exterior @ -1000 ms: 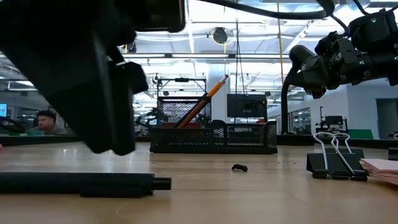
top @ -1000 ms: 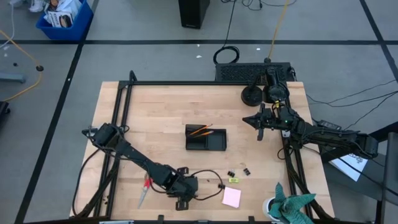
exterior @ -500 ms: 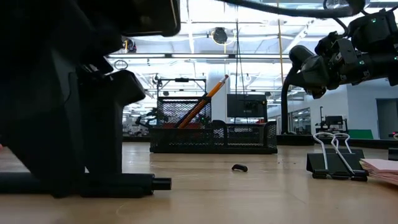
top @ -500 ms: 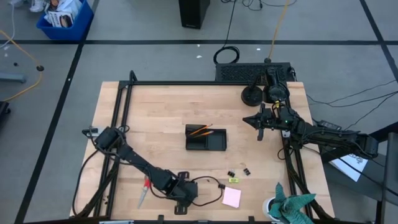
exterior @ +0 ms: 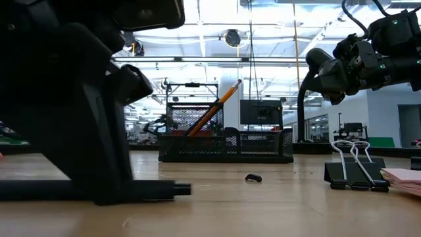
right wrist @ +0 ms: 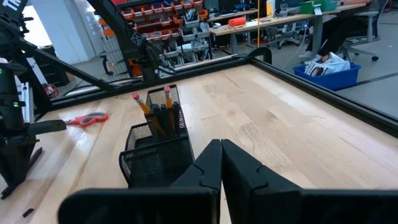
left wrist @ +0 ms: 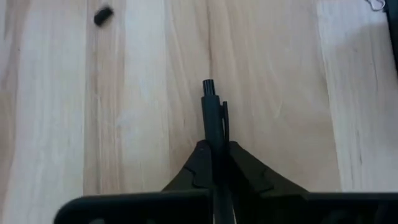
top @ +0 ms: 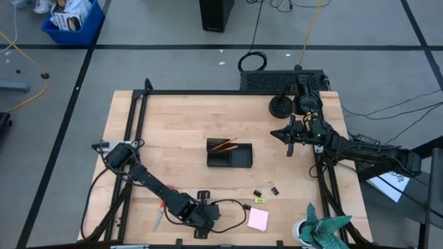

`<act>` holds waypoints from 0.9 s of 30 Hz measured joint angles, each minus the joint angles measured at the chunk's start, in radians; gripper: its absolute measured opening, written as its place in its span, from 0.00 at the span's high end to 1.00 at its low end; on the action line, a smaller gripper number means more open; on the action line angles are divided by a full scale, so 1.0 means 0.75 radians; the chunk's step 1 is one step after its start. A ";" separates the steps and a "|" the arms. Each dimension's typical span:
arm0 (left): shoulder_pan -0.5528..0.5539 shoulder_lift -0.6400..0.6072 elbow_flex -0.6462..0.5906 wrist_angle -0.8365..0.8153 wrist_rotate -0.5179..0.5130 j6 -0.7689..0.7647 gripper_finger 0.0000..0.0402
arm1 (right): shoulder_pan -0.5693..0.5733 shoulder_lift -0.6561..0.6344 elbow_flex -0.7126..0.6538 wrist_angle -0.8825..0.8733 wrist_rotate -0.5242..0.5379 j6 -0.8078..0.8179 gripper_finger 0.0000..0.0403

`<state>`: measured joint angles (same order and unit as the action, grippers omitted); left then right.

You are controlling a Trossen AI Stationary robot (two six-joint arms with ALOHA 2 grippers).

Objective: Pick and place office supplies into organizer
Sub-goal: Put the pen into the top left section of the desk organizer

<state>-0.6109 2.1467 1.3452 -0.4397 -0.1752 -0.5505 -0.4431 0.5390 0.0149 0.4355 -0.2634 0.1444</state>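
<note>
My left gripper stands near the table's front edge, shut on a black pen that lies along the wood. Red-handled scissors lie just left of it. The organizer, a black mesh tray, sits mid-table with orange pencils leaning in it. Two black binder clips, a small yellow pad and a pink sticky pad lie right of my left gripper. My right gripper hovers shut at the far right, holding nothing. My left gripper pinches the pen's barrel between its two fingers, a short way back from the clip end. The fingers come from above, slanting steeply down, one on each side of the barrel. The pen lies level at the table's surface.
A teal leafy plant-like thing stands in a white pot at the near right corner. A small dark bit lies on the wood between the pen and the organizer. A round black base stands at the far right. Black frame rails run along the table's sides.
My left gripper has sunk to the table near the front edge and shut on the black pen. The pen has slid a little along the wood and still lies level.
</note>
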 joint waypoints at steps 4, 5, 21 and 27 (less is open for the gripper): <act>-0.001 -0.036 -0.019 0.089 -0.091 0.125 0.90 | -0.001 0.000 0.000 0.000 0.000 0.000 1.00; 0.001 -0.056 -0.021 0.106 -0.128 0.140 0.90 | 0.000 0.000 0.000 0.000 0.000 0.000 1.00; 0.096 -0.467 -0.031 0.184 -0.762 0.570 0.92 | 0.000 0.000 0.000 -0.013 -0.001 0.001 1.00; 0.278 -0.697 -0.245 0.577 -0.630 0.886 0.96 | 0.000 0.000 0.000 -0.011 -0.001 0.001 1.00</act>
<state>-0.4027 1.6241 1.1617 -0.0067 -0.6479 0.1137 -0.4434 0.5388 0.0149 0.4276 -0.2645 0.1448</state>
